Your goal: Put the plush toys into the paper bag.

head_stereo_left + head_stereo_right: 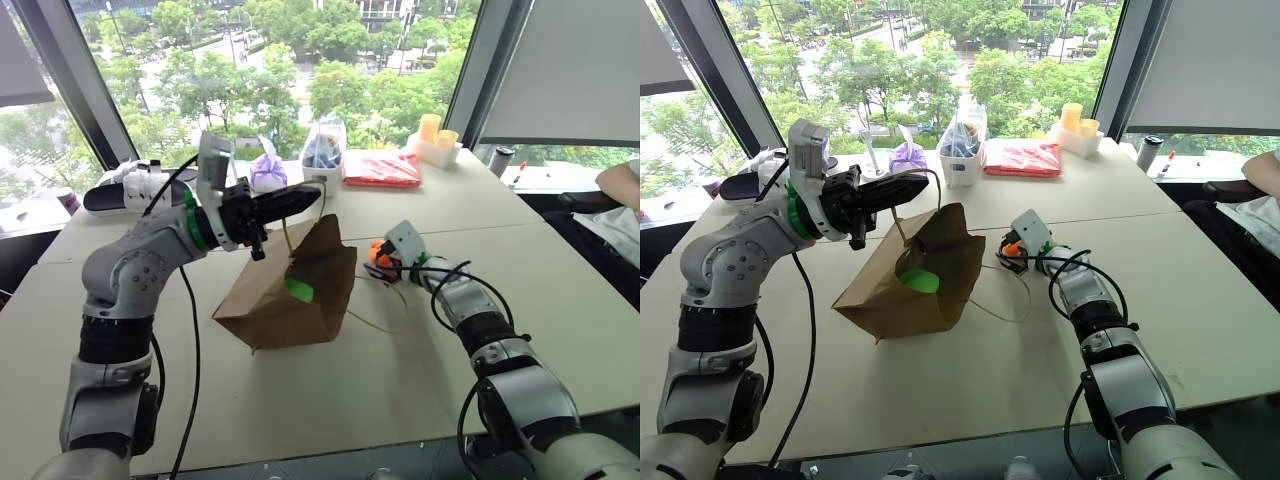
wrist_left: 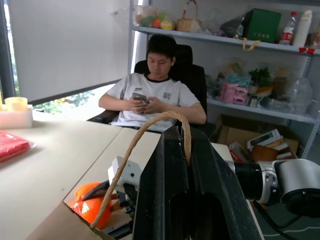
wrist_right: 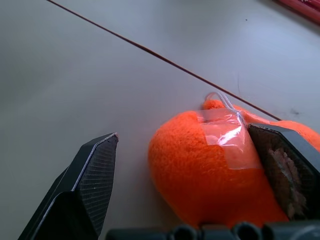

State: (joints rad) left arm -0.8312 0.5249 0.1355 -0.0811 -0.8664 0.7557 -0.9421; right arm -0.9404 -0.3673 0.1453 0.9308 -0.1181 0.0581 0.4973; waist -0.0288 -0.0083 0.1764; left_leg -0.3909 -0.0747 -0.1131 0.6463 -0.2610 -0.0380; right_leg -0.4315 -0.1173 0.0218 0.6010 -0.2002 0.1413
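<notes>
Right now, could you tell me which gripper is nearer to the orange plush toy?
Right. The right gripper brackets the orange plush toy, jaws open; the left gripper holds the paper bag by its handle.

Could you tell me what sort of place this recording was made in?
Probably an upper-floor office or lab: tall windows overlook treetops, light worktables stand pushed together, a person sits in an office chair, and storage shelves hold boxes and bottles.

Green toy (image 1: 915, 279) mostly hidden inside paper bag (image 1: 902, 290), just a sliver showing. Orange toy (image 3: 210, 170) cut off by frame edge, partly behind right gripper's (image 3: 195, 172) finger.
</notes>
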